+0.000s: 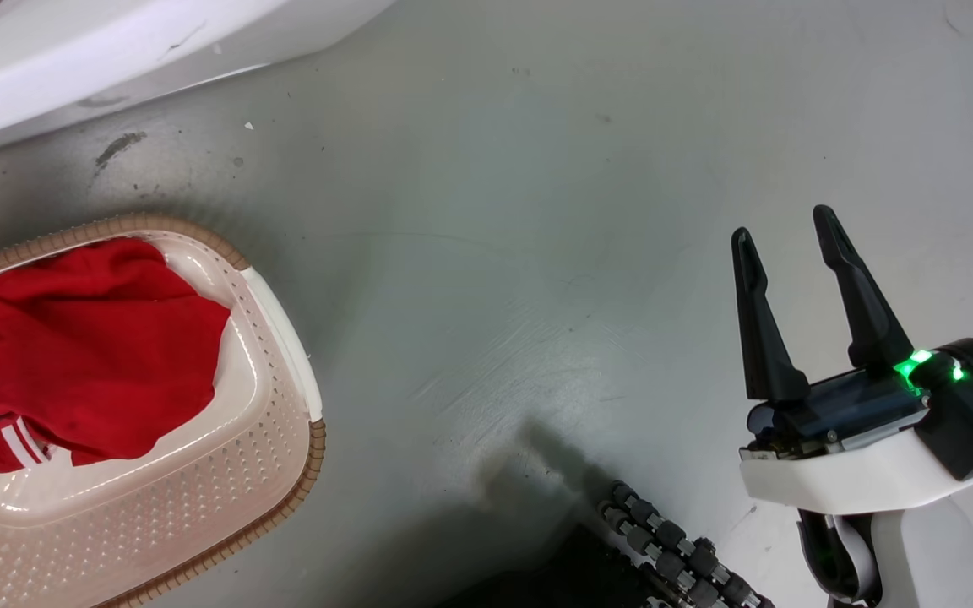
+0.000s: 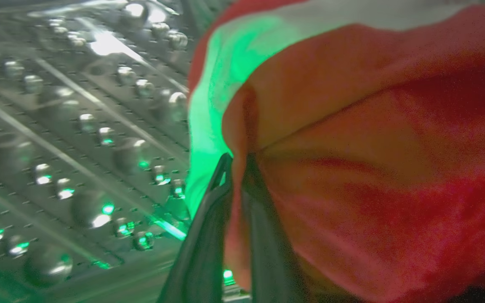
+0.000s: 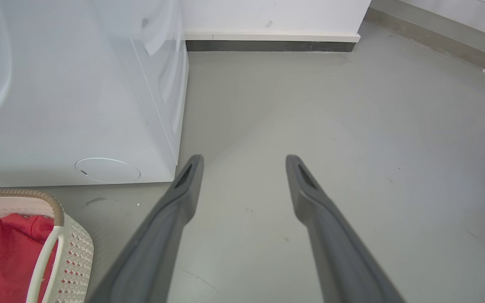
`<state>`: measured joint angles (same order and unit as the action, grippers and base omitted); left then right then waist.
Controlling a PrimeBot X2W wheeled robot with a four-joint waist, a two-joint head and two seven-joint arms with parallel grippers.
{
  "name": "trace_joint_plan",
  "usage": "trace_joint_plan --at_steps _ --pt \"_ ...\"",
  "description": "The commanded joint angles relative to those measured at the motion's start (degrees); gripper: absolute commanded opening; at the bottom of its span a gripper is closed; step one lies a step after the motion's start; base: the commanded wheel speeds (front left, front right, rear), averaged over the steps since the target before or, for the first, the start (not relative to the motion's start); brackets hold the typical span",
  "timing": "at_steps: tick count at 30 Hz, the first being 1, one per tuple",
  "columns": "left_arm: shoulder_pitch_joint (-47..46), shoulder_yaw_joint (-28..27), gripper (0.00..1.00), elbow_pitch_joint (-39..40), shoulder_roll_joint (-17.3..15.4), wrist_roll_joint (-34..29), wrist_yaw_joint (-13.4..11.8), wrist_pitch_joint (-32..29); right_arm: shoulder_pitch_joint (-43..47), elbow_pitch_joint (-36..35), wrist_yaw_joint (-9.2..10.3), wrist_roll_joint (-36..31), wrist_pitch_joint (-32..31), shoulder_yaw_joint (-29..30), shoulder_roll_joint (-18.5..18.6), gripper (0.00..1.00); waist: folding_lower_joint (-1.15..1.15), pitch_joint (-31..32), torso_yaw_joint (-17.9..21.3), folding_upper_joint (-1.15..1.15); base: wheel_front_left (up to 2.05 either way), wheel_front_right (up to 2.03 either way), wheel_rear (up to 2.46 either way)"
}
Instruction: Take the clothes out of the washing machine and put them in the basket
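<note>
Head view, basket: the basket (image 1: 284, 329) stands on the floor (image 1: 537, 253) at the robot's left, near the washer (image 1: 73, 59), with a red shirt (image 1: 98, 338) inside.
Head view, right gripper: the right gripper (image 1: 782, 226) is spread and empty, well apart from the basket.
Left wrist view, grasp: the left gripper (image 2: 237, 168) is clamped on a fold of the striped garment (image 2: 373, 168) inside the drum (image 2: 78, 126).
Right wrist view, layout: the right gripper (image 3: 244, 159) gapes over bare floor, with washer and basket to its left.
Likely key relation: the left arm has the load, and the basket lies outside the drum.
</note>
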<state>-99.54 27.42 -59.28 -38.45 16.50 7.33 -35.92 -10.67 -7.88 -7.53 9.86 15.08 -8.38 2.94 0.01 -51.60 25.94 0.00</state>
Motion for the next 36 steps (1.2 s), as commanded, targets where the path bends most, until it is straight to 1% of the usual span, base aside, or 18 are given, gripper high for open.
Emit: trace_joint_plan --at_steps 1,6,9,11,19,21,25,30,36 --pt "-0.31 0.19 0.0 0.07 0.42 0.31 -0.14 0.93 -1.14 -0.09 0.08 -0.24 0.14 0.11 -0.1 1.0 -0.01 0.24 -0.06 0.0 0.0 0.0 0.0" --pt "0.37 -0.04 0.0 -0.19 -0.55 1.15 -0.07 3.56 -2.41 0.16 0.08 -0.53 0.15 0.09 -0.11 1.0 -0.01 1.15 -0.11 0.0 0.0 0.0 0.0" --pt "1.73 -0.18 0.0 -0.07 -1.11 1.86 -0.02 5.92 -3.83 0.46 0.08 -0.79 0.15 -0.08 -0.11 1.0 -0.01 2.17 -0.2 0.0 0.0 0.0 0.0" --pt "3.49 -0.11 0.0 0.24 -0.8 2.61 0.0 8.49 -4.19 0.72 0.08 -1.3 0.14 0.5 -0.1 1.0 -0.01 3.51 -1.07 0.0 0.0 0.0 0.0" --pt "13.65 0.89 0.0 0.41 3.41 5.17 0.03 21.3 -3.92 1.81 0.08 -5.31 0.15 3.63 -0.09 1.0 -0.01 10.98 -7.19 0.0 0.0 0.0 0.0" --pt "16.76 0.79 0.0 0.37 4.08 5.93 0.03 24.91 -3.45 2.36 0.08 -6.25 0.14 3.44 -0.09 1.0 -0.01 13.18 -8.11 0.0 0.0 0.0 0.0" --pt "23.31 1.54 0.0 0.81 6.43 6.54 0.03 31.96 -2.13 3.33 0.08 -8.07 0.14 4.01 -0.08 1.0 -0.01 17.78 -10.93 0.0 0.0 0.0 0.0" --pt "30.82 2.33 0.0 1.85 9.37 6.93 -1.14 39.39 -0.43 4.34 0.08 -10.18 0.14 4.48 -0.07 1.0 -0.01 23.42 -13.94 0.0 0.0 0.0 0.0" --pt "39.7 2.65 0.0 5.61 11.27 7.64 -3.4 46.76 1.89 5.71 0.08 -11.47 0.14 4.72 -0.08 1.0 -0.01 29.79 -16.4 0.0 0.0 0.0 0.0"
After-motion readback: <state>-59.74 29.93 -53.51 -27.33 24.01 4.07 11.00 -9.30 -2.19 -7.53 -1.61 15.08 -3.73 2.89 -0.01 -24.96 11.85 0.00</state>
